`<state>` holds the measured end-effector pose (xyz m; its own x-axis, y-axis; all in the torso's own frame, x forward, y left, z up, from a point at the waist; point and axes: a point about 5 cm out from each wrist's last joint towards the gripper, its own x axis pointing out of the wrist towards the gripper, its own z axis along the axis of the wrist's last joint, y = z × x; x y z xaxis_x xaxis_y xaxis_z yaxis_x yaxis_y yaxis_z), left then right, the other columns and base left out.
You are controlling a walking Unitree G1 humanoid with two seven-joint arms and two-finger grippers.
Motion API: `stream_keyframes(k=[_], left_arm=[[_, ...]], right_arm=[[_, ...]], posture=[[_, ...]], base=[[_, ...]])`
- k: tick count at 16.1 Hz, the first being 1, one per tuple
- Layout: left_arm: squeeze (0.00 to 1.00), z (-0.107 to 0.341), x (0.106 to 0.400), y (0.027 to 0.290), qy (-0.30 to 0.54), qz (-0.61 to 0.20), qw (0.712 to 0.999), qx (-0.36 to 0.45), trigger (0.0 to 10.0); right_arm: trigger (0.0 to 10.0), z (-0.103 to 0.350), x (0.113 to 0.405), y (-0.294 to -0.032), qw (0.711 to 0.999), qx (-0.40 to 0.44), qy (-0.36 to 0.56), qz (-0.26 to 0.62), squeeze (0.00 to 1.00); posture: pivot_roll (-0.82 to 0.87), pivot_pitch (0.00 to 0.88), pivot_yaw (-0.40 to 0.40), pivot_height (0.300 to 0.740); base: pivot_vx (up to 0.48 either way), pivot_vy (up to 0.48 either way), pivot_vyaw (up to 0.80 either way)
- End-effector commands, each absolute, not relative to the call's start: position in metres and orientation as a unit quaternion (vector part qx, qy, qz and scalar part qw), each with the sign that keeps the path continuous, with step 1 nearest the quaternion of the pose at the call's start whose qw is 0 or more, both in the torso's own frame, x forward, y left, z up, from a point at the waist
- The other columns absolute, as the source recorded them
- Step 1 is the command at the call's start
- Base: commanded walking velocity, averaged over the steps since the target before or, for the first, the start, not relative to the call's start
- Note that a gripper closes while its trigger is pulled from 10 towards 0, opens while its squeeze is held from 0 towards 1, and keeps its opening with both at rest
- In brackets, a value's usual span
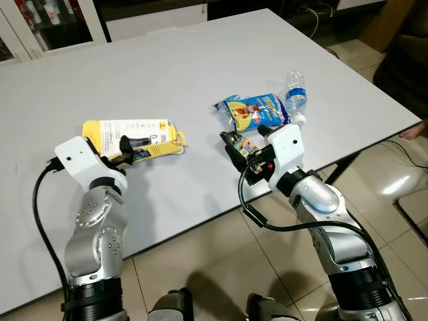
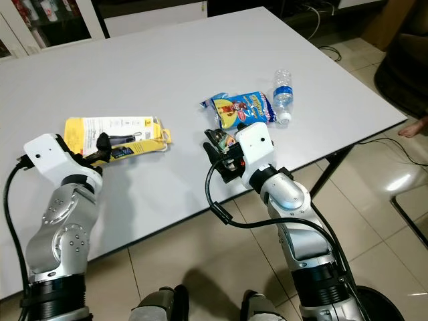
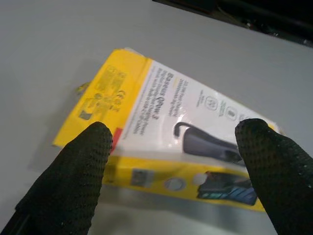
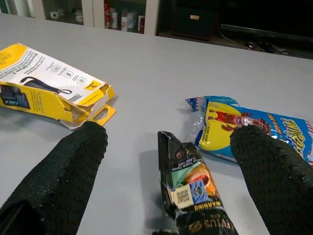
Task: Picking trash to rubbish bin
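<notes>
A yellow cardboard package (image 1: 134, 136) lies on the white table (image 1: 167, 73) at the front left. My left gripper (image 3: 176, 127) hovers just over its near end, open, with a finger (image 3: 83, 161) on either side of it. A small dark snack wrapper (image 4: 190, 188) lies near the table's front edge, between the spread fingers of my open right gripper (image 1: 245, 144). Just beyond it rest a blue and yellow snack bag (image 1: 254, 112) and a clear plastic bottle (image 1: 295, 95) on its side.
The table's front edge (image 1: 200, 224) runs diagonally just before my arms, above a tiled floor (image 1: 214, 267). Glass-fronted cabinets (image 1: 40, 27) stand behind the table. Cables and a dark seat (image 1: 408, 60) are at the right, and a person's foot (image 1: 412, 129) shows at the far right.
</notes>
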<state>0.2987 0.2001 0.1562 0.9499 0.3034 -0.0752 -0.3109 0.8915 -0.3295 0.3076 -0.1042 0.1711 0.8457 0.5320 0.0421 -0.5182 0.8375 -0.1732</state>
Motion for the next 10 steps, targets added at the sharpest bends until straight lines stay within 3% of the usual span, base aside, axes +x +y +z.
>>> stream_keyframes(k=[1, 3, 10], left_arm=[[0.00, 0.160, 0.301, 0.207, 0.007, 0.177, 0.964, -0.197, 10.0], [0.00, 0.165, 0.306, 0.210, 0.007, 0.192, 0.947, -0.257, 10.0], [0.00, 0.165, 0.314, 0.210, 0.010, 0.201, 0.937, -0.286, 10.0]], right_arm=[[10.0, 0.171, 0.307, -0.105, 0.957, -0.078, -0.043, 0.276, 0.00], [10.0, 0.170, 0.307, -0.104, 0.956, -0.079, -0.042, 0.278, 0.00], [10.0, 0.169, 0.307, -0.102, 0.956, -0.076, -0.043, 0.280, 0.00]], posture=[[-0.08, 0.179, 0.027, 0.740], [-0.08, 0.176, 0.027, 0.740], [-0.08, 0.173, 0.032, 0.740]], base=[[0.000, 0.000, 0.00], [0.000, 0.000, 0.00], [0.000, 0.000, 0.00]])
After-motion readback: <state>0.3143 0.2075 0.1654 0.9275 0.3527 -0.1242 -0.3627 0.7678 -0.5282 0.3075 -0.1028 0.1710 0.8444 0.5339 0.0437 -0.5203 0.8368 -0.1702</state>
